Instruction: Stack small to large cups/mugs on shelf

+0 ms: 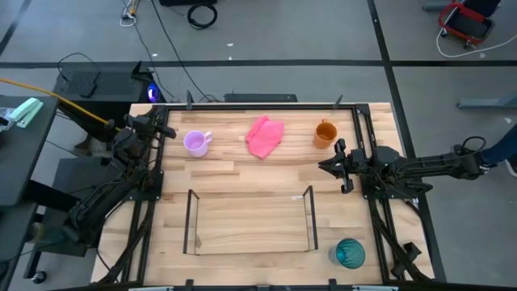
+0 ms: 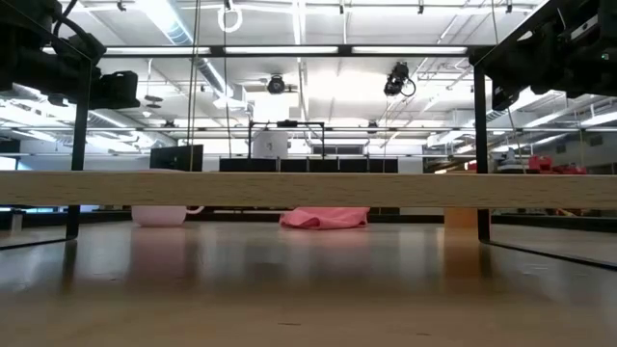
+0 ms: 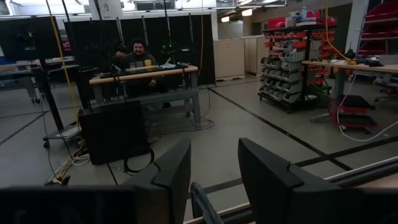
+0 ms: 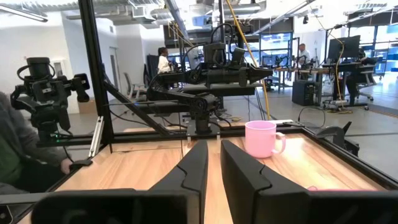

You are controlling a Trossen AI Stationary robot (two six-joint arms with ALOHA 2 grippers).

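**Waiting to begin: three cups out on the desk, shelf bare**

Looking down from above, the shelf (image 1: 250, 220) sits near the front of the desk (image 1: 242, 174) with nothing in it. The lilac mug (image 1: 195, 142) stands at the back left, the orange mug (image 1: 325, 132) at the back right, a pink cloth (image 1: 264, 136) between them. The teal cup (image 1: 350, 253) is just beside the shelf's front right corner. The left claw (image 1: 166, 129) hangs at the desk's left edge near the lilac mug; the right claw (image 1: 327, 165) hovers just in front of the orange mug. Neither holds anything.

At desk level, the shelf's wooden base crosses the view, with the lilac mug (image 2: 162, 215) and cloth (image 2: 324, 218) beyond it.

Past the left wrist, the fingers (image 3: 177, 174) stand apart, empty, aimed into the room.

Past the right wrist, the fingers (image 4: 198, 168) are nearly together, empty, facing the lilac mug (image 4: 261, 138) across the desk.

No stacking looks started. I'd judge a first pick comes next, probably a reach and a firm grip on a small mug.
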